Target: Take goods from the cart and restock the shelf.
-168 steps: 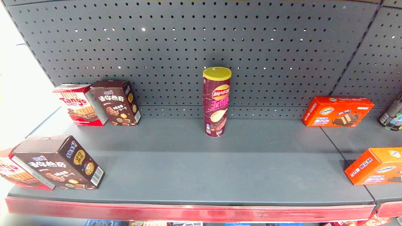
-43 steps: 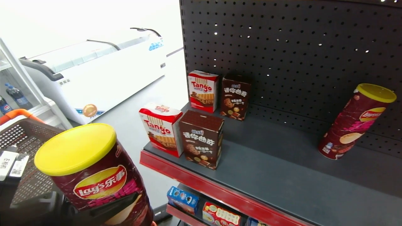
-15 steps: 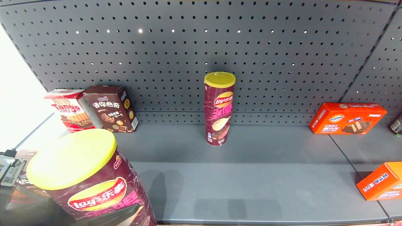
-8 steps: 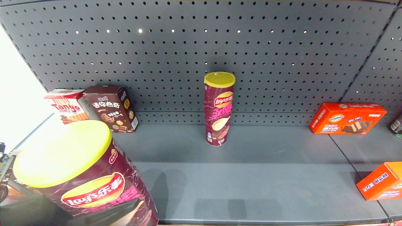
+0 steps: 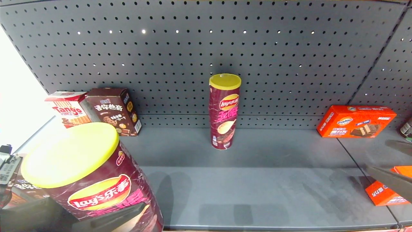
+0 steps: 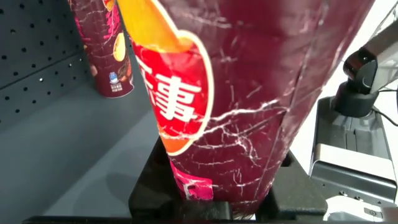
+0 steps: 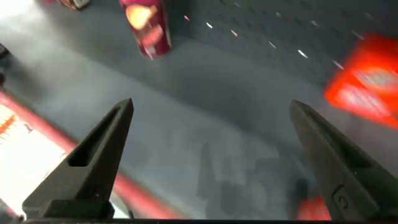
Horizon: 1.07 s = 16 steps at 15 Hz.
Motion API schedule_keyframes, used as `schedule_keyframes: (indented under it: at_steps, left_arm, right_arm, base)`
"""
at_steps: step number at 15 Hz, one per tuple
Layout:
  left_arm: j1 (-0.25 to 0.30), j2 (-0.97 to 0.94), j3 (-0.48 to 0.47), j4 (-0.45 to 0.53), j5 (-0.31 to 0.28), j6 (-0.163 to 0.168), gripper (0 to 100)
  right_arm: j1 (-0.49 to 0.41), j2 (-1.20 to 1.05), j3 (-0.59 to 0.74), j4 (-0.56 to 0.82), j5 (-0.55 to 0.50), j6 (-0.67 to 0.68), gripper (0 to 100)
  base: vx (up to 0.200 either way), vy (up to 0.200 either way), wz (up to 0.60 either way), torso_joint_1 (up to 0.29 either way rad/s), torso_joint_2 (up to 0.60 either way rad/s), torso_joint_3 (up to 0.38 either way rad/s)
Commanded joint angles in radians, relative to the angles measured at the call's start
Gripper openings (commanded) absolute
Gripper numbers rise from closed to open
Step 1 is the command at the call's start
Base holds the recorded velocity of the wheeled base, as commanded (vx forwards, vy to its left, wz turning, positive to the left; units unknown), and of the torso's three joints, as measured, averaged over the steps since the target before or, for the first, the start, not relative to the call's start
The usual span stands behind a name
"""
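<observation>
**Item 1, my left gripper**. It is pinched on the lower body of the held chip can. One dark finger lies along the can's side. The can is a maroon tube with a yellow lid. It leans slightly and is carried in the gripper, not set down.

**Item 2, my right gripper**. Its fingers are spread wide with nothing between them. It hangs over the front part of the shelf.

**Item 3, standing chip can**. It matches the can in my grip and stands upright. It is farther in than both grippers and roughly between them, close to the pegboard.

**Item 4, wafer box**. It is red and white and sits beyond my left gripper at the back of the shelf. The held can's lid covers its lower part.

**Item 5, brown cookie box**. It stands just beside the wafer box, on the side nearer the standing chip can.

**Item 6, orange box at the back**. It lies flat against the pegboard, farther in than my right gripper.

**Item 7, orange box at the front**. It is close beneath my right gripper, and one finger crosses in front of it in the head view. I cannot tell whether they touch.
</observation>
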Motion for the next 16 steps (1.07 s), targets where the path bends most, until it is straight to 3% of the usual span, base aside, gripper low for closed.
schedule_keyframes:
  at_steps: [1,3,6,8,10,11,16]
  left_arm:
    - [0.001,0.008,0.002,-0.001,0.001,-0.001,0]
    - [0.003,0.006,0.004,-0.001,0.003,-0.001,0]
    - [0.004,0.004,0.01,0.001,0.006,-0.002,0]
    - [0.004,0.011,0.011,0.001,0.004,-0.002,0]
    - [0.004,0.018,0.008,-0.001,0.003,-0.004,0]
    - [0.004,0.018,0.01,0.001,0.003,-0.004,0]
    - [0.004,0.017,0.013,-0.001,0.001,-0.016,0]
  right_arm:
    - [0.044,0.359,-0.064,-0.262,0.098,-0.005,100]
    - [0.047,0.506,-0.124,-0.354,0.137,-0.006,100]
    - [0.041,0.644,-0.246,-0.376,0.198,-0.085,100]
    - [0.03,0.739,-0.325,-0.383,0.384,-0.164,100]
    - [0.022,0.844,-0.38,-0.485,0.594,-0.18,100]
    - [0.016,0.893,-0.403,-0.518,0.646,-0.178,100]
    - [0.01,1.017,-0.515,-0.521,0.732,-0.177,100]
  base:
    - [0.0,0.0,0.0,0.0,0.0,0.0]
    - [0.0,0.0,0.0,0.0,0.0,0.0]
    - [0.0,0.0,0.0,0.0,0.0,0.0]
    - [0.0,0.0,0.0,0.0,0.0,0.0]
    - [0.0,0.0,0.0,0.0,0.0,0.0]
    - [0.0,0.0,0.0,0.0,0.0,0.0]
    - [0.0,0.0,0.0,0.0,0.0,0.0]
